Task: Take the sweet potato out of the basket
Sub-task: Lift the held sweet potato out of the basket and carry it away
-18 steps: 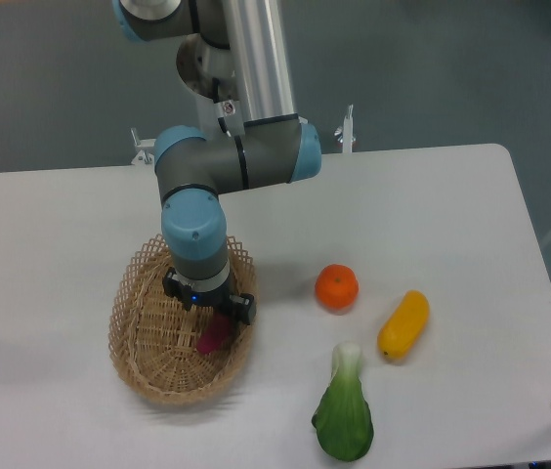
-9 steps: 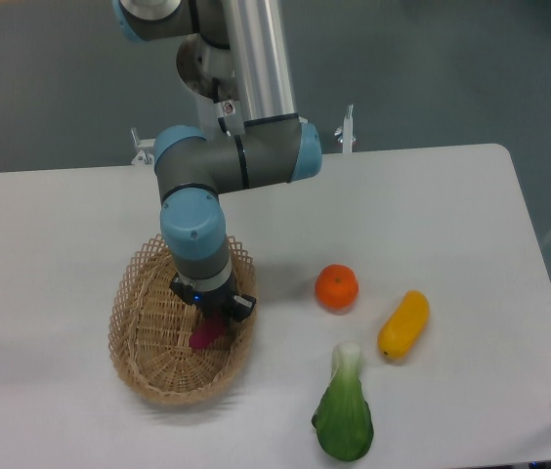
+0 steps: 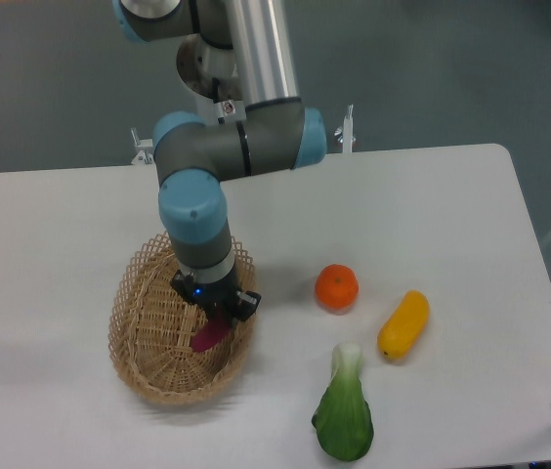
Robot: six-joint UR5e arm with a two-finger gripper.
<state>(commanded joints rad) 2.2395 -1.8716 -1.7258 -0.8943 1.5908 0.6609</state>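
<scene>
Change: compared with a second ago, the arm's elbow has swung a little toward 3 o'clock and the wrist stands a touch higher, while the purple piece sits almost where it was, perhaps lifted slightly.
Sweet potato: the sweet potato (image 3: 211, 332) shows as a magenta sliver tilted from 1 o'clock down to 7 o'clock, its upper end hidden under the tool; it is inside the basket, in the half nearer 3 o'clock.
Gripper: the gripper (image 3: 219, 311) points straight down over the tuber's upper end; its fingers are hidden by the black body, so I cannot tell from here whether they are clamped or apart, though the tuber appears to hang between them.
Basket: the basket (image 3: 142, 337) lies on the table (image 3: 432, 215), toward 8 o'clock of the white top, with the arm's blue-capped wrist rising out of it.
Other things: an orange (image 3: 337, 288) lies at 3 o'clock of the basket, well apart; a yellow fruit (image 3: 403, 324) is beyond it toward 4 o'clock; a leafy green vegetable (image 3: 344, 410) rests near the front edge at 5 o'clock.
Step in hand: by my reckoning, the grasp is made or nearly made, and the lift is just beginning.
Next move: a straight upward pull, clearing the looped rim without dragging the basket along.
</scene>
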